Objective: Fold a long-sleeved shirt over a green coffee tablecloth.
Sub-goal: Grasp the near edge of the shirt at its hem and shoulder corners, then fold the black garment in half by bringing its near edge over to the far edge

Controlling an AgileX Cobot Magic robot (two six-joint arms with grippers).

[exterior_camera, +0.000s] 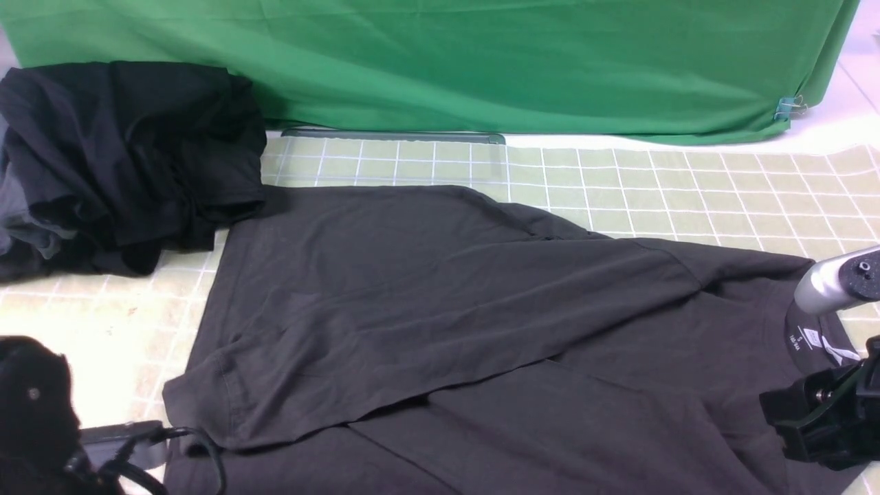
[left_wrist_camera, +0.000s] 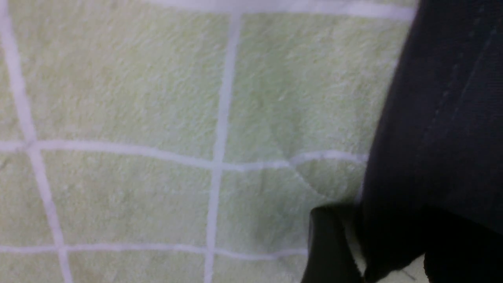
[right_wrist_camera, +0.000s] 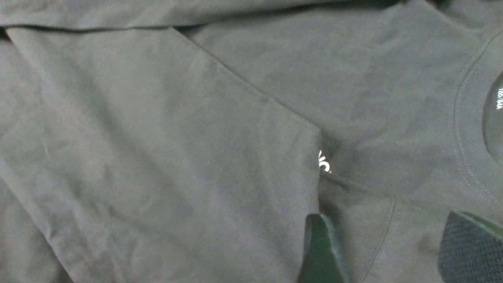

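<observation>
Two grippers are showing at the near edge of the front view, one toward 8 o'clock and one toward 4 o'clock. The left gripper [left_wrist_camera: 387, 239] is standing with its jaws apart. In the left wrist view one dark finger [left_wrist_camera: 328, 247] is sitting clear of the fabric, with a pale sliver showing beside it, while an edge of the long-sleeved shirt [exterior_camera: 440, 309] is hanging in the gap between the jaws. The right gripper [right_wrist_camera: 389, 239] is also standing open, its two fingers [right_wrist_camera: 322, 251] spread over the shirt's chest with nothing pinched between them. Just beyond them a scrap of white print [right_wrist_camera: 324, 163] is peeking out from under a folded edge, and the ribbed collar [right_wrist_camera: 467, 141] is curving past close by.

Outward from there, the shirt is lying flat across the middle of the green coffee tablecloth [exterior_camera: 687, 185], collar toward 4 o'clock and hem toward 8 o'clock. A broad layer is lying folded over the body, running diagonally from 3 o'clock down to 8 o'clock. The neck label [exterior_camera: 811, 340] is facing up beside the right arm's silver link [exterior_camera: 835, 278]. At 10 o'clock a bundle of black garments [exterior_camera: 124, 158] is resting on the cloth, touching the shirt's far corner. At 12 o'clock a plain green sheet [exterior_camera: 481, 62] is hanging behind, with a clip [exterior_camera: 789, 106] pinching its corner toward 2 o'clock.
</observation>
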